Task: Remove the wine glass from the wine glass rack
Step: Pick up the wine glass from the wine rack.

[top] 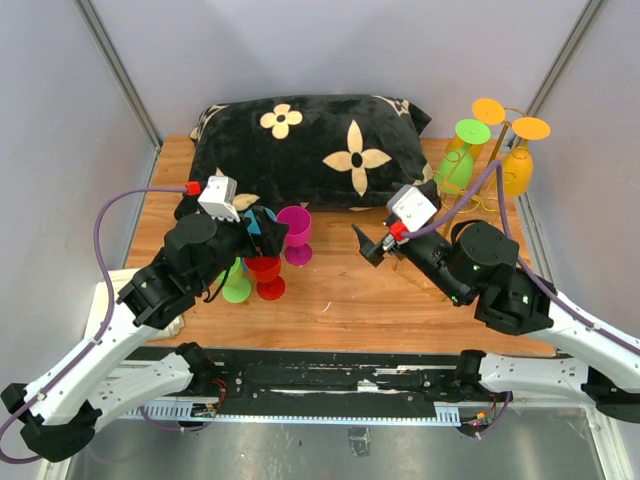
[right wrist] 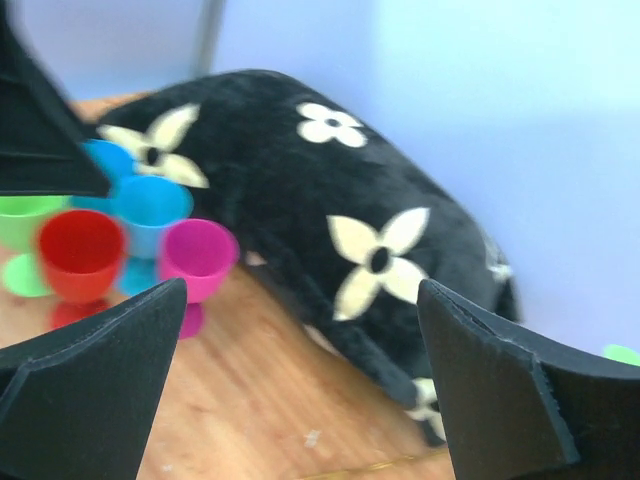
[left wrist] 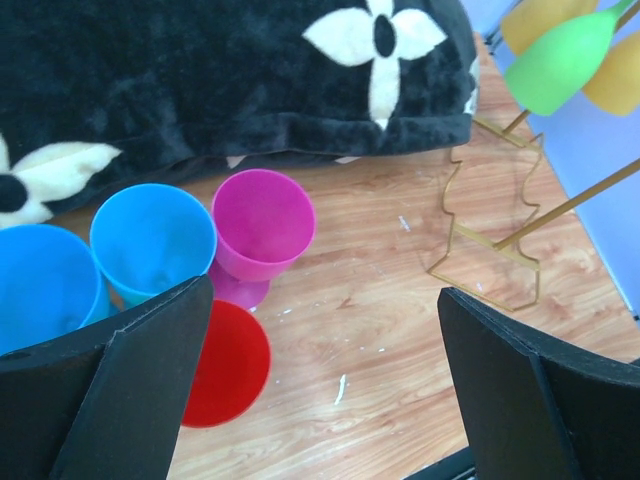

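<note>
The green glass (top: 455, 170) hung upside down on the rack (left wrist: 570, 202), far right. It seemed light, stiff, smooth plastic; the bowl near the stem looked best to grip. Both the left fingers (left wrist: 120, 380) and the right fingers (right wrist: 90, 390) stood open, empty.

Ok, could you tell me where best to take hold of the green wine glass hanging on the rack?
I would grip its bowl, coming in from the left with the right gripper. The green wine glass hangs inverted, foot up on the gold rack, so the bowl is the free, low end; yellow glasses crowd its right side.
</note>
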You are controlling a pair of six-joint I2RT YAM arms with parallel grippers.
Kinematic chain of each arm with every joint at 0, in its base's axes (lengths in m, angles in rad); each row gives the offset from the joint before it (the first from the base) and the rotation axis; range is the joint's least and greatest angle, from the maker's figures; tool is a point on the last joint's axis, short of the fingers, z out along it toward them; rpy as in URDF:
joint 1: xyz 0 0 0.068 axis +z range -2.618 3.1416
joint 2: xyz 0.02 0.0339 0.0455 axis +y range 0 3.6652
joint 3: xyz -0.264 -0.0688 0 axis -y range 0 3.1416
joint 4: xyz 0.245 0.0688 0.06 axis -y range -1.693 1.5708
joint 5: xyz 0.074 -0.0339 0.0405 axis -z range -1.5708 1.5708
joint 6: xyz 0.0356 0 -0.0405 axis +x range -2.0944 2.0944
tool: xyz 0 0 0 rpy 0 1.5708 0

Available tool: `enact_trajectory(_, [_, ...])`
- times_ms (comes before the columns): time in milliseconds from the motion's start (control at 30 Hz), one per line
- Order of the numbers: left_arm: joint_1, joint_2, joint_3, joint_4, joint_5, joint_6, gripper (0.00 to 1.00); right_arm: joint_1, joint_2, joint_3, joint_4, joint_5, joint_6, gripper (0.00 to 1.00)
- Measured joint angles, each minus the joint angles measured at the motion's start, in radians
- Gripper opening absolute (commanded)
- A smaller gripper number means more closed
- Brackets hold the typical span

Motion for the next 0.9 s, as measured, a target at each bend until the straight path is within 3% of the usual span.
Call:
enact_trajectory(200, [0.000,0.005,-0.003,-0.044,-0.037,0.000,1.00,-0.099,0.147,0.092,0.012,0.188,-0.157,0.98])
enact_trajectory(300, [0.000,0.006,-0.003,-0.060,-0.040,0.000,1.00,-0.219,0.235,0.145,-0.017,0.198,-0.165,0.98])
enact_trajectory(467, [0.000,-0.011,-0.003,-0.069,-0.044,0.000,1.00,-0.446,0.238,0.156,-0.086,0.200,-0.101,0.98])
enact_trajectory(900, [0.000,-0.017,-0.003,-0.079,-0.042,0.003,1.00,-0.991,0.153,0.218,-0.200,-0.119,0.216,0.98])
